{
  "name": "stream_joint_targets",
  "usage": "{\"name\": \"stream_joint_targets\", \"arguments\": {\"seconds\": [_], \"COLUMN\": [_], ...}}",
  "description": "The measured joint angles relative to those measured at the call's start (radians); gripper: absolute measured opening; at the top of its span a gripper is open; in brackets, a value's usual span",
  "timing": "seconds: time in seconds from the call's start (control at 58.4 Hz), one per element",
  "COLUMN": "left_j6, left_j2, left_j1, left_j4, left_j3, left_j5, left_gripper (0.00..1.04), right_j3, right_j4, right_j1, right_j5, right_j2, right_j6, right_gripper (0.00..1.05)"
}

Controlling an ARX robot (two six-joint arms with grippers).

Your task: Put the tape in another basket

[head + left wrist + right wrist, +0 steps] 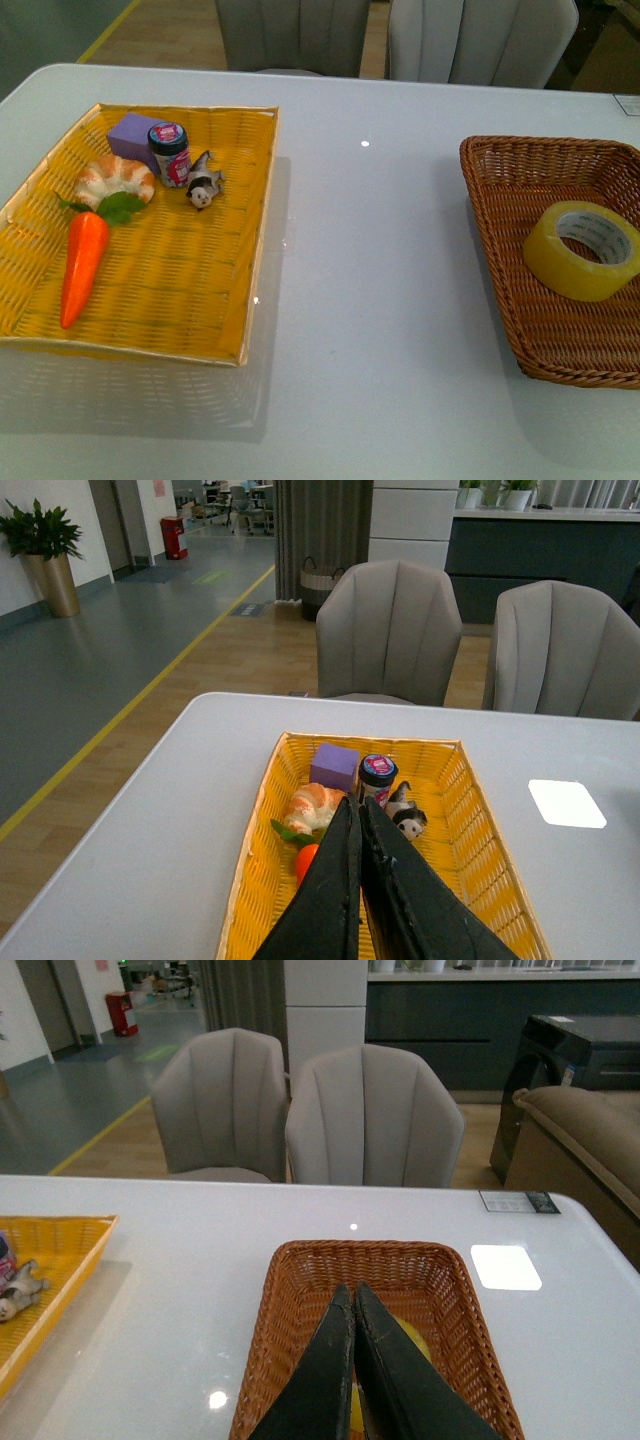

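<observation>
- Tape, a wide yellowish translucent roll (pixel 583 250), lies inside the dark brown woven wicker basket (pixel 500 225) on the white counter (pixel 370 300).
- My left claw (pixel 358 815) and right claw (pixel 353 1300) are both pressed together, empty.

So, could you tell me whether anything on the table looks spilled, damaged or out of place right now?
Nothing stands out. The tape lies tilted in the brown wicker basket, intact. The carrot, small jar, purple block and the other toys sit tidily in the yellow tray. No spill or damage shows on the table.
</observation>
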Motion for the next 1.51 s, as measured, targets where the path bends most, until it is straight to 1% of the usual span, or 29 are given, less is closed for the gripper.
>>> {"name": "stream_joint_targets", "arguments": {"seconds": [0.394, 0.428, 0.48, 0.754, 0.771, 0.805, 0.84, 0.908, 0.925, 1.011, 1.028, 1.097, 1.114, 1.131, 1.148, 1.182, 1.199, 1.234, 1.268, 1.285, 1.336, 1.405, 1.508], "left_j6": [0.000, 0.000, 0.000, 0.000, 0.000, 0.000, 0.000, 0.000, 0.000, 0.000, 0.000, 0.000, 0.000, 0.000, 0.000, 0.000, 0.000, 0.000, 0.000, 0.000, 0.001, 0.002, 0.002], "left_j2": [0.000, 0.000, 0.000, 0.000, 0.000, 0.000, 0.000, 0.000, 0.000, 0.000, 0.000, 0.000, 0.000, 0.000, 0.000, 0.000, 0.000, 0.000, 0.000, 0.000, 0.000, 0.000, 0.000], "left_j1": [0.000, 0.000, 0.000, 0.000, 0.000, 0.000, 0.000, 0.000, 0.000, 0.000, 0.000, 0.000, 0.000, 0.000, 0.000, 0.000, 0.000, 0.000, 0.000, 0.000, 0.000, 0.000, 0.000], "left_j4": [0.000, 0.000, 0.000, 0.000, 0.000, 0.000, 0.000, 0.000, 0.000, 0.000, 0.000, 0.000, 0.000, 0.000, 0.000, 0.000, 0.000, 0.000, 0.000, 0.000, 0.000, 0.000, 0.000], "left_j3": [0.000, 0.000, 0.000, 0.000, 0.000, 0.000, 0.000, 0.000, 0.000, 0.000, 0.000, 0.000, 0.000, 0.000, 0.000, 0.000, 0.000, 0.000, 0.000, 0.000, 0.000, 0.000, 0.000], "left_j5": [0.000, 0.000, 0.000, 0.000, 0.000, 0.000, 0.000, 0.000, 0.000, 0.000, 0.000, 0.000, 0.000, 0.000, 0.000, 0.000, 0.000, 0.000, 0.000, 0.000, 0.000, 0.000, 0.000], "left_gripper": [0.02, 0.02, 0.02, 0.02, 0.02, 0.02, 0.02, 0.15, 0.17, 0.37, 0.38, 0.53, 0.56, 0.58, 0.63, 0.70, 0.72, 0.79, 0.84, 0.88, 0.97, 0.95, 0.96], "right_j3": [0.000, 0.000, 0.000, 0.000, 0.000, 0.000, 0.000, 0.000, 0.000, 0.000, 0.000, 0.000, 0.000, 0.000, 0.000, 0.000, 0.000, 0.000, 0.000, 0.000, 0.000, 0.000, 0.000], "right_j4": [-0.122, -0.227, -0.286, -0.296, -0.296, -0.296, -0.296, -0.296, -0.296, -0.296, -0.296, -0.296, -0.296, -0.296, -0.296, -0.296, -0.296, -0.296, -0.296, -0.296, -0.296, -0.296, -0.296], "right_j1": [0.000, 0.001, 0.001, 0.002, 0.002, 0.002, 0.002, 0.002, 0.002, 0.002, 0.002, 0.002, 0.002, 0.002, 0.002, 0.002, 0.002, 0.002, 0.002, 0.002, 0.002, 0.002, 0.002], "right_j5": [0.000, -0.002, 0.003, 0.003, 0.003, 0.003, 0.003, 0.003, 0.003, 0.003, 0.003, 0.003, 0.003, 0.003, 0.003, 0.003, 0.003, 0.003, 0.003, 0.003, 0.003, 0.003, 0.003], "right_j2": [-0.122, -0.198, -0.265, -0.290, -0.290, -0.290, -0.290, -0.290, -0.290, -0.290, -0.290, -0.290, -0.290, -0.290, -0.290, -0.290, -0.290, -0.290, -0.290, -0.290, -0.290, -0.290, -0.290], "right_j6": [0.000, 0.000, 0.000, 0.000, 0.000, -0.002, -0.002, -0.002, -0.002, -0.002, -0.002, -0.002, -0.002, -0.002, -0.002, -0.002, -0.002, -0.002, -0.002, -0.002, -0.002, -0.002, -0.002], "right_gripper": [0.02, 0.02, 0.02, 0.02, 0.02, 0.06, 0.14, 0.26, 0.29, 0.47, 0.50, 0.64, 0.66, 0.70, 0.73, 0.80, 0.84, 0.90, 0.95, 0.97, 0.96, 0.96, 0.96]}}
